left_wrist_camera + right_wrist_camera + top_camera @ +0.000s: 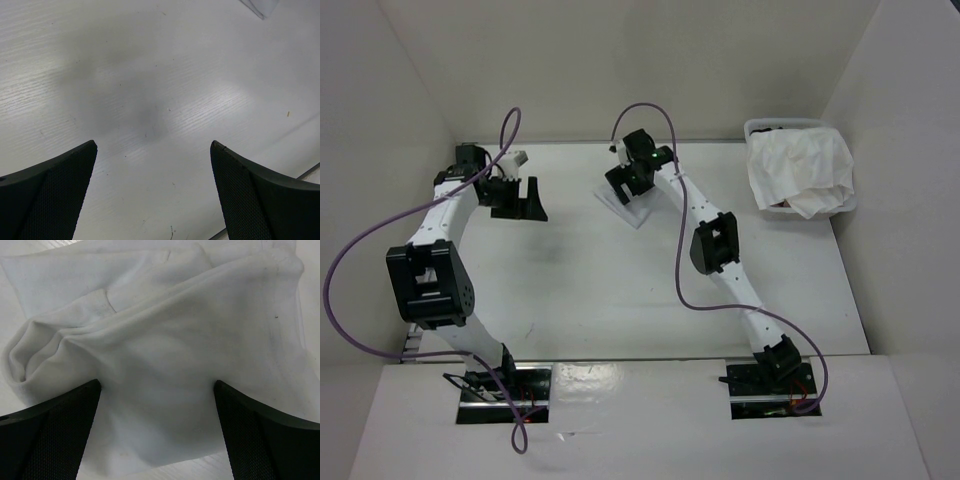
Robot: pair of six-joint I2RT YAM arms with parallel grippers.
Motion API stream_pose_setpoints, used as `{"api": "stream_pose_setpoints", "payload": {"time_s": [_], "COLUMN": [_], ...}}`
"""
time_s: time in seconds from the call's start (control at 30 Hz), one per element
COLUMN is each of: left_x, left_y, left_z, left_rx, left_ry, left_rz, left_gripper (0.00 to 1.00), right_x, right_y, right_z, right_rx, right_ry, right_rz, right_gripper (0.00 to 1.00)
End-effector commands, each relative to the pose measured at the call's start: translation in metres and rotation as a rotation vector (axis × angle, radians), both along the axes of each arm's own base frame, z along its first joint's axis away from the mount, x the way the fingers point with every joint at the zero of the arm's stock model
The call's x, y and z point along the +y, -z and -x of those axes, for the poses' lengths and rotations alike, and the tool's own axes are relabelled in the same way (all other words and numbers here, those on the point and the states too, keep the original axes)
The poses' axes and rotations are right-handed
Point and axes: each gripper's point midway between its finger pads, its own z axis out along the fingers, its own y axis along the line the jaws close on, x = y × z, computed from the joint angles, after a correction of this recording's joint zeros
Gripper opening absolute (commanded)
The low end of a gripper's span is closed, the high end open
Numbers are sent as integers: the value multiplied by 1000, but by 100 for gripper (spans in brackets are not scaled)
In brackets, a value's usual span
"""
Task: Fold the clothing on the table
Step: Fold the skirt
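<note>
**Right gripper pressing on garment; no grasp made**

The garment (165, 340) lies on the table (590, 290) at about twelve o'clock, short of the far edge. It is small and rumpled, with its layers lapping one another. The right gripper (156, 387) presses on it and slides it along the table, fingers spread wide and holding nothing. The left gripper (152, 145), at ten o'clock, is likewise spread and empty over bare table. Only a corner of the garment shows at its one o'clock. A basket (765, 123) of white cloth sits at two o'clock, well apart.

Assessment: the step in hand appears to be sliding the garment across the table with open fingers. In the overhead view the arm hides most of the garment, so I cannot say which edge is free.

Recommended:
- Come down on a single outer edge, not the bunched middle, lest several layers lift together.
- Bring the left gripper across to take the opposite edge.
- Spread the garment flat before folding.
</note>
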Motion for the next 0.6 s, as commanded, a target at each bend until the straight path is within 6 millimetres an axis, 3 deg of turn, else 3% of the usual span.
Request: {"api": "stream_pose_setpoints", "payload": {"time_s": [0.0, 0.1, 0.27, 0.4, 0.57], "left_x": [1, 1, 2, 2, -2], "left_y": [4, 7, 10, 6, 1], "left_z": [-4, -4, -6, -6, -6], "left_rx": [-19, -10, -10, -21, -33], "left_ry": [18, 18, 18, 18, 28], "left_rz": [3, 5, 5, 3, 19], "left_gripper": [100, 100, 100, 100, 100], "right_x": [9, 12, 21, 30, 28], "right_y": [-12, -1, 36, 42, 45], "right_z": [1, 4, 39, 72, 94], "right_rx": [-18, 4, 149, 259, 340], "right_ry": [-34, -55, -124, -186, -212], "right_rz": [-26, -29, -20, -30, -17], "right_gripper": [99, 99, 99, 99, 99]}}
